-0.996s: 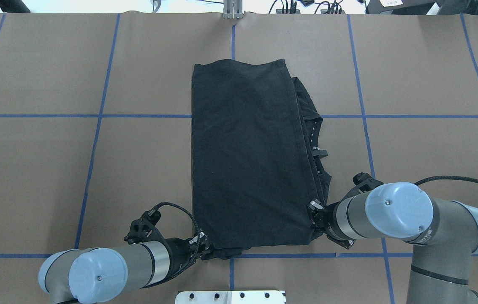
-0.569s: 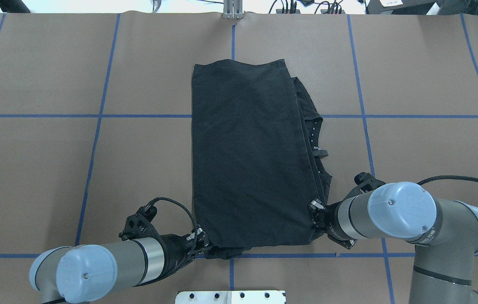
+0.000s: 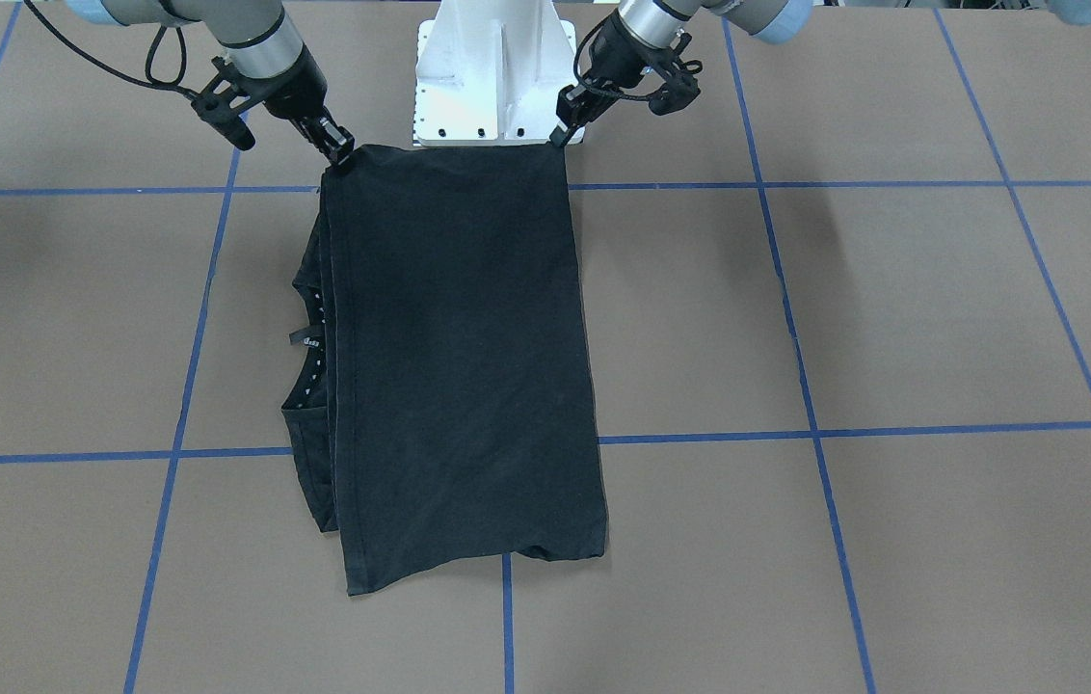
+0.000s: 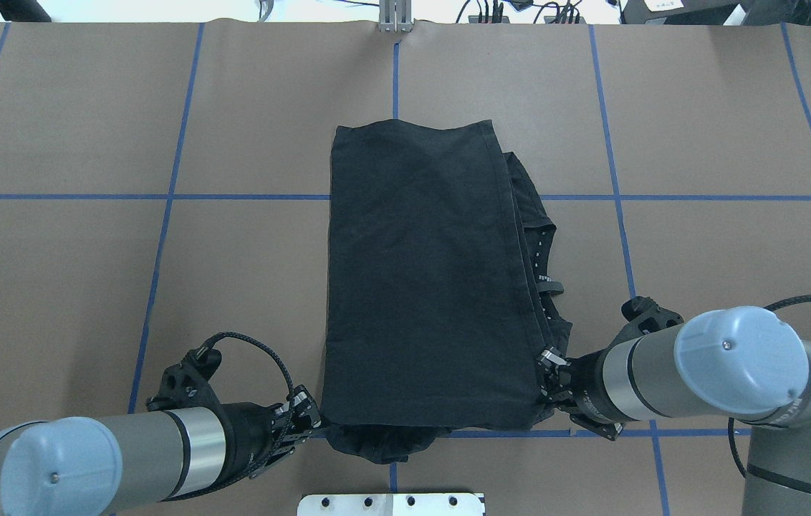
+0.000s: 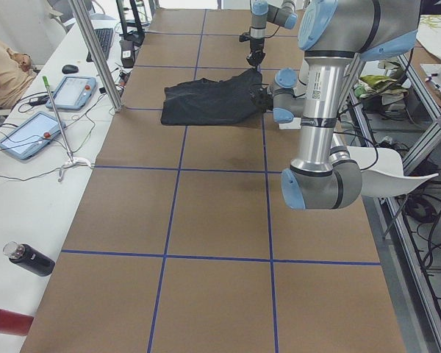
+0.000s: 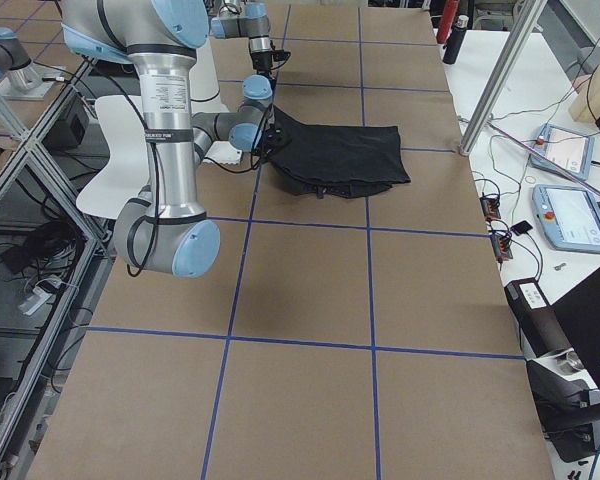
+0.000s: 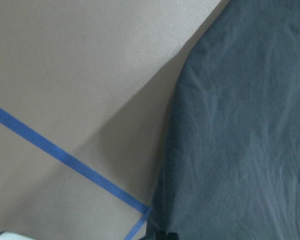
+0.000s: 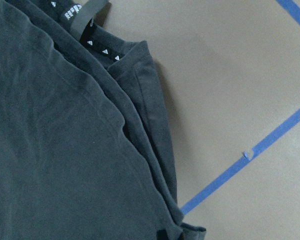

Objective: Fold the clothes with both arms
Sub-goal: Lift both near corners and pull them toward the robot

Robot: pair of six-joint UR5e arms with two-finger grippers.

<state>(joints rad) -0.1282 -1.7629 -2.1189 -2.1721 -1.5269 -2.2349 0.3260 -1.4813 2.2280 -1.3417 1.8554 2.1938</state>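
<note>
A: First entry – what do we list?

B: One black T-shirt (image 4: 420, 287), folded lengthwise into a long panel. It lies mid-table on the brown table (image 4: 76, 287), across the blue tape lines (image 4: 162, 196).

A: Its edges?

B: The far edge lies flat. We see the near edge, by the white pedestal (image 3: 492, 58), raised off the surface, with a bunch of fabric sagging under it. On the right side the collar (image 4: 539, 247), dotted with small white marks, shows from under the top layer.

A: And the end effectors?

B: We enter two. The left gripper (image 4: 306, 418) has its fingers pinched closed on the near left corner of the T-shirt. The right gripper (image 4: 547, 373) is clamped the same way on the near right corner – both raised, well above the table.

A: The logo?

B: We cannot see it; only plain black fabric faces up.
</note>
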